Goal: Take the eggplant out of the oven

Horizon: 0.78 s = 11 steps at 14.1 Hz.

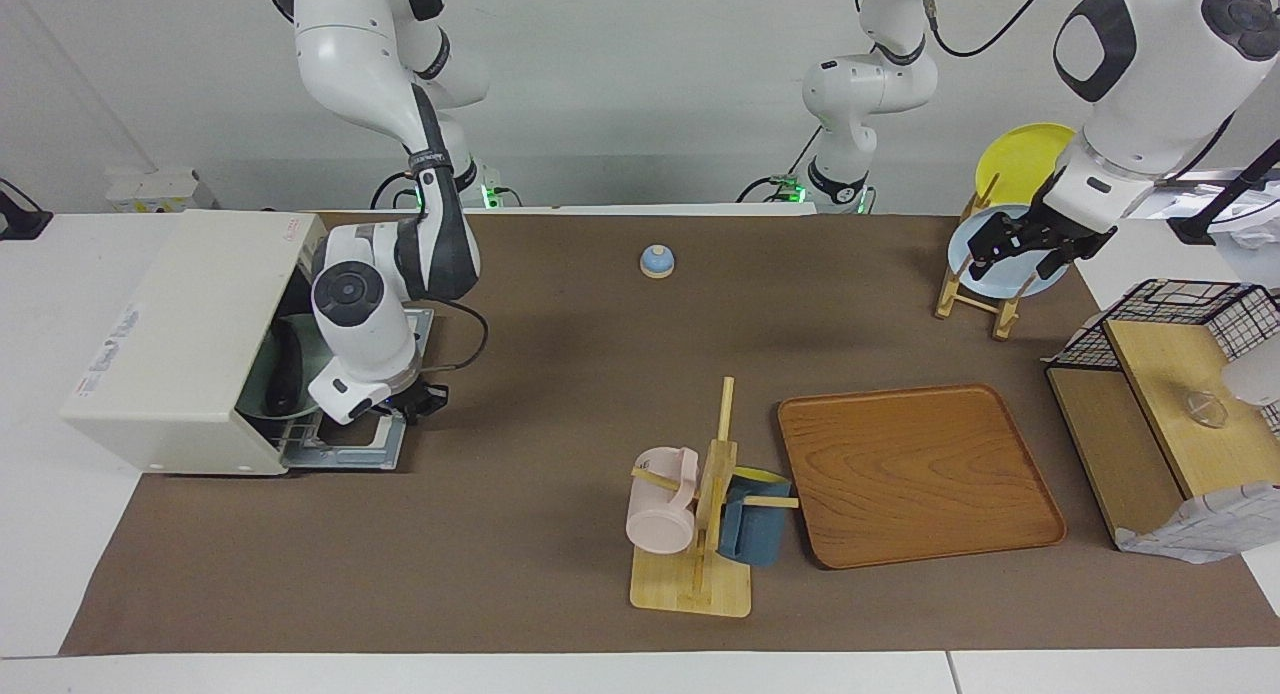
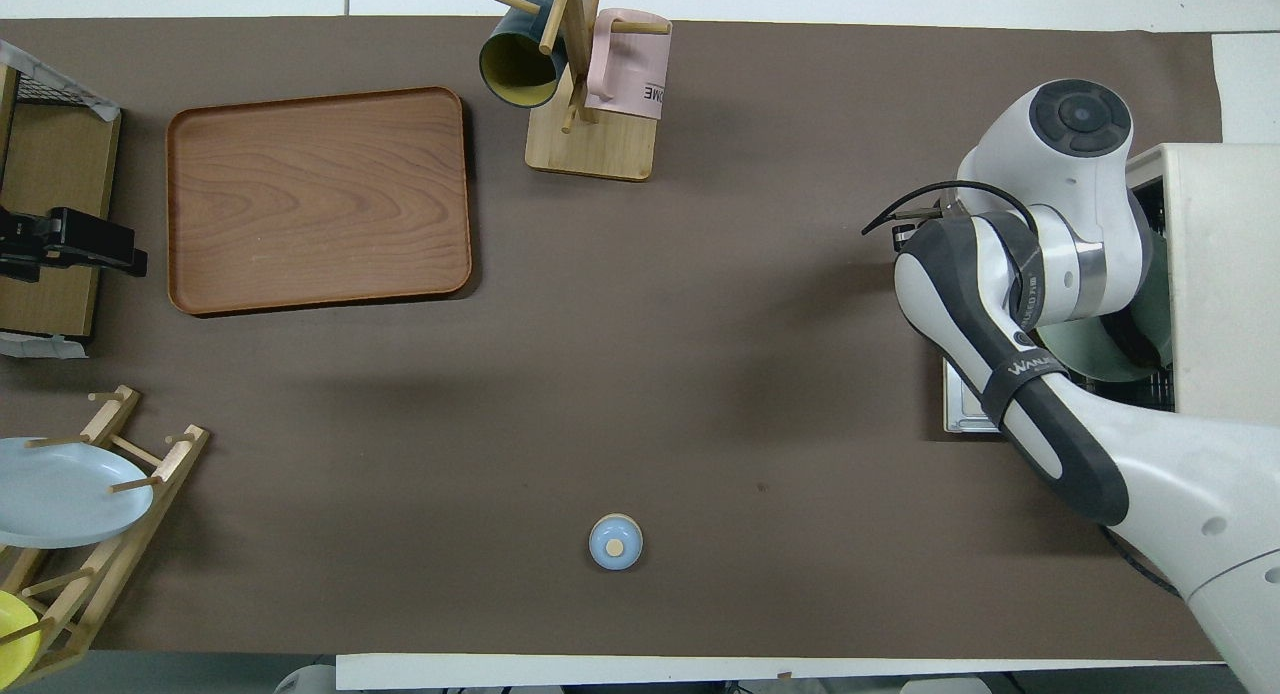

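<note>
Right gripper (image 1: 380, 411): low at the mouth of the oven (image 1: 180, 334), over the door (image 1: 385, 444) that is dropped flat onto the counter (image 1: 560, 374). Its own wrist covers most of it in both views, so whether it is wide or narrow cannot be told, but it is holding nothing thicker than a thin item

- Eggplant (image 1: 285, 364): inside the oven, lying on a pale green plate (image 1: 262, 384) that sits on the rack. Not out yet
- Key relation, facing view: the eggplant lies at about 10 o'clock from the right gripper, near it, just inside the opening. Its long axis runs roughly 12 to 6, across the oven mouth, so it is broadside to a reach going straight in
- Judgement: a pinch across the narrow body looks more workable than one end to end. The glossy skin could slip, and the plate could drag along
- Nearer arm: clearly the right one; the oven stands at its end of the counter
- Left gripper (image 1: 1030, 249): raised, waiting at the left arm's end, in front of the plate rack (image 1: 975, 299) as the facing view shows it, well apart from the oven; it is wide open
- Judged stage: reach or grasp in hand, withdrawal not yet done
</note>
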Available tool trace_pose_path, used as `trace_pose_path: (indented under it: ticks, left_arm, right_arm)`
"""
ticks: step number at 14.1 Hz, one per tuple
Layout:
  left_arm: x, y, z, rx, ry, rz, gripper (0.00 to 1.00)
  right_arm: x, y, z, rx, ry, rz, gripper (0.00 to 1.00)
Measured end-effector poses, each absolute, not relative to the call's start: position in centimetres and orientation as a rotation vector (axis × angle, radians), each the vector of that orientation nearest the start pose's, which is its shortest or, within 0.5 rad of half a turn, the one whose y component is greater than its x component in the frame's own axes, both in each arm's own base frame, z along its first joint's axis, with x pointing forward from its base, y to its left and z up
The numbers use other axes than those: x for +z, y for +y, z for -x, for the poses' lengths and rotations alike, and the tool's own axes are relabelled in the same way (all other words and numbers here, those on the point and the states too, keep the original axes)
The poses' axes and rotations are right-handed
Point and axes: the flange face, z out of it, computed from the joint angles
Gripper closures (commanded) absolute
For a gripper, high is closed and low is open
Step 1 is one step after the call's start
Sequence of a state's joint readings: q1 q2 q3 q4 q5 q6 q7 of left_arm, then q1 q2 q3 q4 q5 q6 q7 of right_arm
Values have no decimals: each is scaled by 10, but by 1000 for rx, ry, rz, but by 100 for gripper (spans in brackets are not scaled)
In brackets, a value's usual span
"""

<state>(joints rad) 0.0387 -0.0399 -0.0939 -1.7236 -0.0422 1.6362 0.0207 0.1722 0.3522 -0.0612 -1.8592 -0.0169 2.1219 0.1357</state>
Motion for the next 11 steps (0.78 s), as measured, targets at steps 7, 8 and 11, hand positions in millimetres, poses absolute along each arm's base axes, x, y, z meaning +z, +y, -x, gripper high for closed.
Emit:
trace_pose_path:
  ticks: [7, 8, 11]
  left_arm:
    - [580, -35, -542, 77, 114, 3176, 0]
    - [580, -35, -542, 77, 114, 3176, 0]
    - [580, -35, -542, 77, 114, 3176, 0]
  right_arm:
    - [391, 29, -601, 226, 120, 3206, 37]
    - [392, 15, -598, 248, 141, 3221, 37]
    - [376, -4, -588, 322, 149, 3261, 38]
